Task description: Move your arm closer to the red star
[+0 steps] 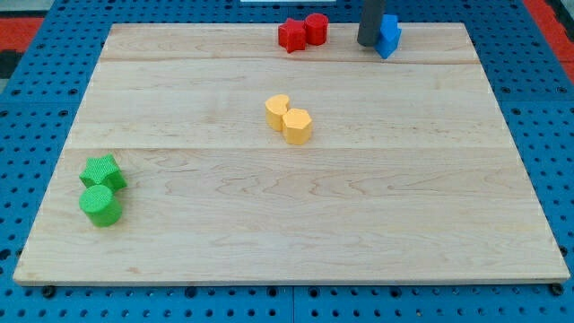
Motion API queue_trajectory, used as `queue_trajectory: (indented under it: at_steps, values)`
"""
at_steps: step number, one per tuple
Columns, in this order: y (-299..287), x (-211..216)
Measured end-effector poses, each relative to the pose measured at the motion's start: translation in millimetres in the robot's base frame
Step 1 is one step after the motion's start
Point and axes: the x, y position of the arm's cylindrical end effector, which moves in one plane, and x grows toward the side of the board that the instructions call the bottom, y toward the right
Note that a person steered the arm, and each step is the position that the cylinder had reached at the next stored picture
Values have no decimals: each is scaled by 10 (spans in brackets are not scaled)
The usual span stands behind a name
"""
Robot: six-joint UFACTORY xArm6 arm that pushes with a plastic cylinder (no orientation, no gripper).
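- Claw: none on this arm; a dark rod comes down from the view's top edge, and my tip (369, 44) rests on the table (287, 224) near its top edge, so nothing opens, closes or grips.
- Tip placement: it sits against the left side of the blue blocks (388, 36), with the red pair a short way off to the view's left.
- Red, two blocks: the red star (291, 36) lies at the table's top edge, left of the tip, and the red cylinder (316, 29) touches its right side, between star and tip.
- Blue, two blocks, touching; their shapes are hard to make out behind the rod.
- Yellow, two blocks: a rounded yellow block (277, 111) and a yellow hexagon (298, 126) touch each other near the table's centre.
- Green, two blocks: a green star (102, 171) sits just above a green cylinder (100, 205) at the lower left, touching.
- Eight blocks in all; no containers in view.
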Motion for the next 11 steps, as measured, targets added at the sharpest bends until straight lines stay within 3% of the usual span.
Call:
queue_trajectory:
  at_steps: [3, 4, 5, 6, 7, 8, 9, 11]
  values:
    - [-539, 172]
    - [-875, 645]
    - [-1901, 754]
    - [-2771, 559]
    - [-3076, 105]
    - [-2963, -432]
    - [-2832, -429]
    - [-1721, -416]
